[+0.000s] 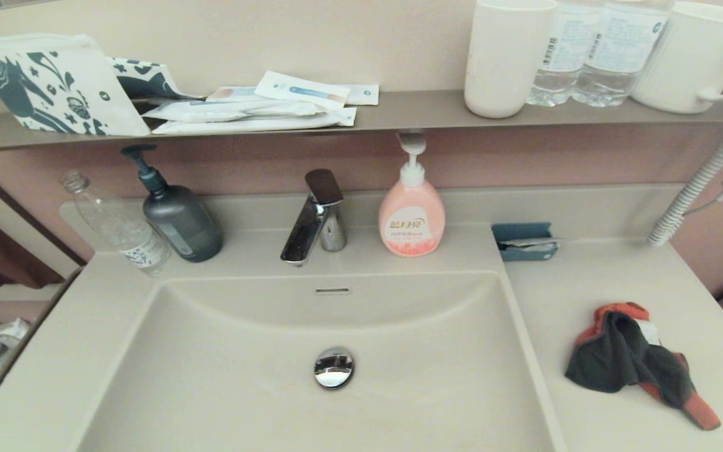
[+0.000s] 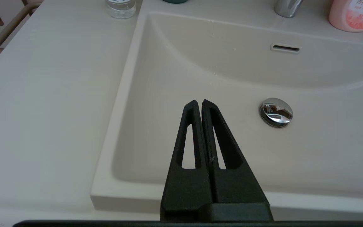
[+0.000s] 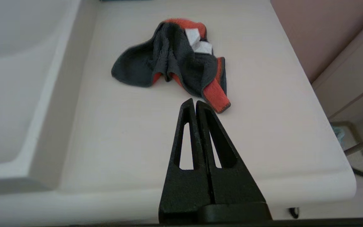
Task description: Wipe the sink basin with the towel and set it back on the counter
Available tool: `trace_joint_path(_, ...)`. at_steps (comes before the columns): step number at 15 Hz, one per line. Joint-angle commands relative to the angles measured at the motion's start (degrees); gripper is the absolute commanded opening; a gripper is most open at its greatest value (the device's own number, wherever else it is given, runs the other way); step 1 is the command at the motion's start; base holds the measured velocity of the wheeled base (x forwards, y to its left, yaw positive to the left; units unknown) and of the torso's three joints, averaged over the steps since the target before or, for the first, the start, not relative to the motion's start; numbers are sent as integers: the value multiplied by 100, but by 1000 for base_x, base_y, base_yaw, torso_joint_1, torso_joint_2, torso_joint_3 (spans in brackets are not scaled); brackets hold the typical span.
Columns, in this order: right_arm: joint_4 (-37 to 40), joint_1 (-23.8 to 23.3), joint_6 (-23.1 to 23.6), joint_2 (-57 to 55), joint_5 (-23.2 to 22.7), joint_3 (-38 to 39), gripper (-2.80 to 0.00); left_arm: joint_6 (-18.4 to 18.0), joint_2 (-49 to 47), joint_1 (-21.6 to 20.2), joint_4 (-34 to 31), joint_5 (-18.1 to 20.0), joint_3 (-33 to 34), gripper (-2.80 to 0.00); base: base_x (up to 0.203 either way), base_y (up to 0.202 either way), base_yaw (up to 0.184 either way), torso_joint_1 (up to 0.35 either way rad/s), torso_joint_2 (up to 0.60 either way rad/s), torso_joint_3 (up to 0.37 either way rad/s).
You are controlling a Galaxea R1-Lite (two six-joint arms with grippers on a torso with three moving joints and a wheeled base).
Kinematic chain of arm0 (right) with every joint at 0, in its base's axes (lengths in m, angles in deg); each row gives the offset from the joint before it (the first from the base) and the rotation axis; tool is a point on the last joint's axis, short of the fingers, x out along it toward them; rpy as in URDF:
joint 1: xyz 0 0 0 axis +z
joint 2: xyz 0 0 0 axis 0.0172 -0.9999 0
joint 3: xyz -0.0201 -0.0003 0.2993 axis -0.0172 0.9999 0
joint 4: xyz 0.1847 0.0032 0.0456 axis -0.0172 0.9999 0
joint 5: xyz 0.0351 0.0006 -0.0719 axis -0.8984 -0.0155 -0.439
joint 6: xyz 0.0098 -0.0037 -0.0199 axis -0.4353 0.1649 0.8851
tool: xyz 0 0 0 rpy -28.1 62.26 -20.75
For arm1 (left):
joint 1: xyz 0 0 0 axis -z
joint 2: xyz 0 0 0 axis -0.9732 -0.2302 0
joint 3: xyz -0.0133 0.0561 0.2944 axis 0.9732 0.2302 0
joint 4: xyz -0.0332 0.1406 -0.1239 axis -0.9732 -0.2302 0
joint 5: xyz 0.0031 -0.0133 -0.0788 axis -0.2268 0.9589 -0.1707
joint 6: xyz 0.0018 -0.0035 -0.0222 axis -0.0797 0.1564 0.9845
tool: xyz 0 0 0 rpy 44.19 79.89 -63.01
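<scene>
The towel (image 1: 637,361) lies crumpled on the counter (image 1: 606,282) to the right of the sink basin (image 1: 223,376), dark grey face mostly up with red-orange edges showing. In the right wrist view the towel (image 3: 175,60) lies just beyond my right gripper (image 3: 195,101), which is shut and empty, hanging above the counter (image 3: 121,142) near its front edge. My left gripper (image 2: 199,102) is shut and empty over the front left part of the sink basin (image 2: 181,69), with the chrome drain plug (image 2: 276,112) off to one side. Neither arm shows in the head view.
A chrome tap (image 1: 314,216), a pink soap pump bottle (image 1: 412,213), a dark pump bottle (image 1: 176,216) and a clear bottle (image 1: 120,226) stand behind the basin. A blue tray (image 1: 524,242) sits at the counter's back. The shelf (image 1: 399,113) above holds cups, bottles and packets.
</scene>
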Motion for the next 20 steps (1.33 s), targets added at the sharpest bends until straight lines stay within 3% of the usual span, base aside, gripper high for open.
trace_joint_path(1,-142,2,38,-10,-36,153,-280,7,-7,5,0,-5,-1,-280,0,0,0,0,0,0)
trace_joint_path(20,-286,9,-135,-10,-91,193,-280,6,-7,-2,2,-5,0,-280,0,0,0,0,0,0)
